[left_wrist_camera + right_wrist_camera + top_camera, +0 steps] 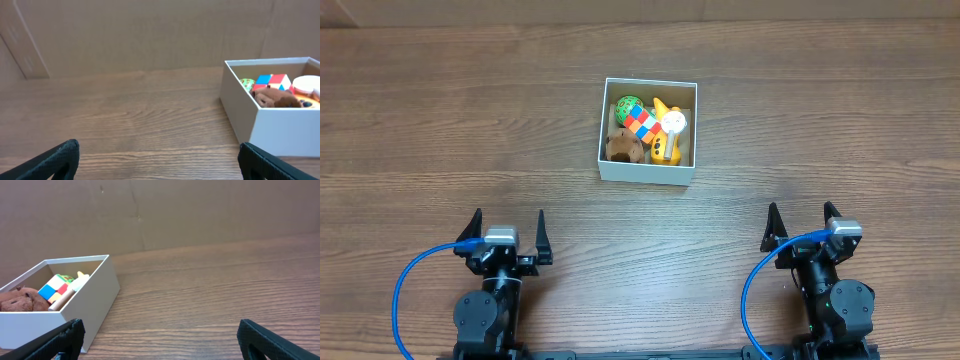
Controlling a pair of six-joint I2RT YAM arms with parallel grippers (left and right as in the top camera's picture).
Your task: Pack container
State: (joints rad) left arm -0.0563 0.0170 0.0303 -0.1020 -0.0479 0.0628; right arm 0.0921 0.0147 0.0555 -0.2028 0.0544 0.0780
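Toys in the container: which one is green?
The ball in the far-left corner of the container. It alone is green; the other toys are brown, checkered or yellow.

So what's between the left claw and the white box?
Nothing. Only bare wooden table lies between the left gripper and the container, as the overhead view shows.

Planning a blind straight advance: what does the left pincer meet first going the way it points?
Way looks free: bare table ahead of the left pincer up to the cardboard backdrop. The container sits off to its right, probably clear of the line.
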